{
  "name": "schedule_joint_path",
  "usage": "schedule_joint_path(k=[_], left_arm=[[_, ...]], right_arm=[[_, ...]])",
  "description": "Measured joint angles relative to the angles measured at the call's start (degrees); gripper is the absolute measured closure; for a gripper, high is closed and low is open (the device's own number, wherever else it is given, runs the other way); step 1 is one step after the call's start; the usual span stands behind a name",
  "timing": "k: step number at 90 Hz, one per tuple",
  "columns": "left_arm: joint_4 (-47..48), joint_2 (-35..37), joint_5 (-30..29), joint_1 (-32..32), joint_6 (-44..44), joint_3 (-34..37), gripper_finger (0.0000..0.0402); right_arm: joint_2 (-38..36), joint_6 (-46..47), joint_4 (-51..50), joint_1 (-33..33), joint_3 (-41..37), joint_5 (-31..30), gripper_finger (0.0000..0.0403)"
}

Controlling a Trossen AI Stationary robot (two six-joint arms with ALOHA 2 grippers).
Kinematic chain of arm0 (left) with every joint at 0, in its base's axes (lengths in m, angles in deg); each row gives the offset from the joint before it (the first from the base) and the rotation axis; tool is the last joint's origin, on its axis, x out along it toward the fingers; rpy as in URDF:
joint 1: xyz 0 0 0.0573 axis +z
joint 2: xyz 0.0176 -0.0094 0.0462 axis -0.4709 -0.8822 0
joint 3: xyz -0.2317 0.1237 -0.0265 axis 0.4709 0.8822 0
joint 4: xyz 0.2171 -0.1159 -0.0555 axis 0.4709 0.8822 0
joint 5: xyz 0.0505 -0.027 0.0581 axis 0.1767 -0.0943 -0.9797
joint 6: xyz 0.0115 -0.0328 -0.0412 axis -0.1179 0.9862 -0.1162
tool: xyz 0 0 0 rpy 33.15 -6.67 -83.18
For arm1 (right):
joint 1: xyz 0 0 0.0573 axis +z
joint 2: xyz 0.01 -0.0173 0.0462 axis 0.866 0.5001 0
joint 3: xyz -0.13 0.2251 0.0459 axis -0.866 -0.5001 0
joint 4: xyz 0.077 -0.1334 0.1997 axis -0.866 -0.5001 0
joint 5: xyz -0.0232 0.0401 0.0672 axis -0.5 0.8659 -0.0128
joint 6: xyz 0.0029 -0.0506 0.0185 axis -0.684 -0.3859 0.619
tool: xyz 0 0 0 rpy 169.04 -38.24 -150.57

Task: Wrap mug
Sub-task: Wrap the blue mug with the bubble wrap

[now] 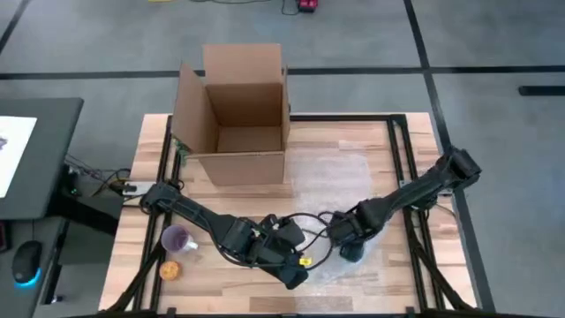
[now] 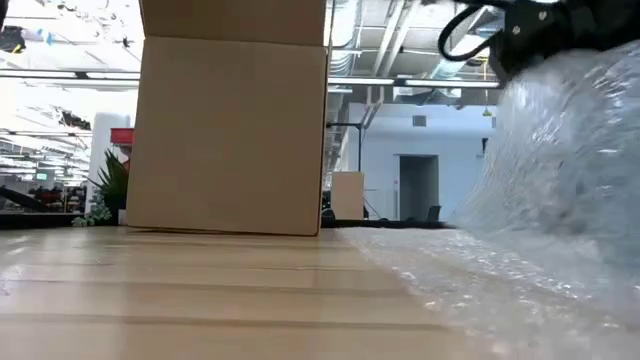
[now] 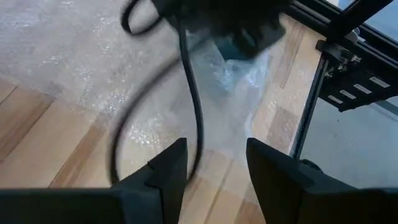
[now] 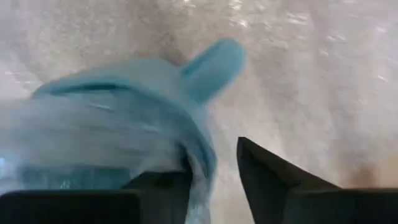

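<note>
While its fingers [image 4: 186,180] close on the rim of a teal mug [image 4: 124,118], one inside and one outside, the right gripper [image 1: 346,231] hovers low over the near middle of the table [image 1: 388,291]. The mug sits on a sheet of bubble wrap [image 1: 331,177], part of which is lifted around it. Just beside it, the left gripper [image 1: 298,269] holds its fingers [image 3: 165,171] parted and empty. Farther off stand an open cardboard box [image 1: 234,115], a purple cup [image 1: 179,238] and an orange round object [image 1: 169,270].
</note>
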Motion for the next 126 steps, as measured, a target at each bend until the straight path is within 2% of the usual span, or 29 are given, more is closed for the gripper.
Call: schedule_joint_path(k=[28, 38, 50, 64, 82, 90, 97, 108, 113, 126], left_arm=[[0.89, 0.0, 0.0, 0.0, -0.03, 0.0, 0.0256], [0.87, 0.0, 0.0, 0.0, -0.04, 0.0, 0.0256], [0.87, 0.0, 0.0, 0.0, -0.04, 0.0, 0.0256], [0.85, 0.0, -0.02, 0.0, -0.59, 0.0, 0.0256], [0.85, 0.0, -0.02, 0.0, -1.77, 0.0, 0.0256], [0.83, 0.0, -0.02, 0.0, -1.77, 0.0, 0.0256], [0.82, 0.0, -0.01, 0.0, -1.76, 0.0, 0.0256], [0.85, 0.0, -0.02, 0.0, -1.75, 0.0, 0.0256], [0.9, 0.0, -0.02, 0.0, -1.75, 0.0, 0.0256], [1.12, 0.0, -0.07, 0.31, -1.5, 0.0, 0.0256]], right_arm=[[-10.83, -5.34, -5.02, -10.07, 0.0, -0.22, 0.0183], [-11.84, -8.09, -4.85, -13.1, 0.0, -0.21, 0.0172], [-13.64, -11.29, -5.68, -12.43, 0.42, 0.45, 0.0173], [-16.63, -9.77, -11.83, -10.45, 4.62, -4.42, 0.0186], [-19.09, -5.29, -20.75, -7.95, 14.28, -8.83, 0.0207], [-19.47, 0.17, -22.43, -6.65, 19.2, -8.14, 0.022], [-19.58, 1.79, -19.05, -3.03, 22.2, -4.67, 0.0236], [-17.96, 1.92, -8.26, 5.44, 21.12, -2.79, 0.0277], [-15.89, 1.85, -6.74, 8.25, 19.28, -2.91, 0.03], [-9.21, 1.68, -6.3, 10.06, 12.25, -3.24, 0.0362]])
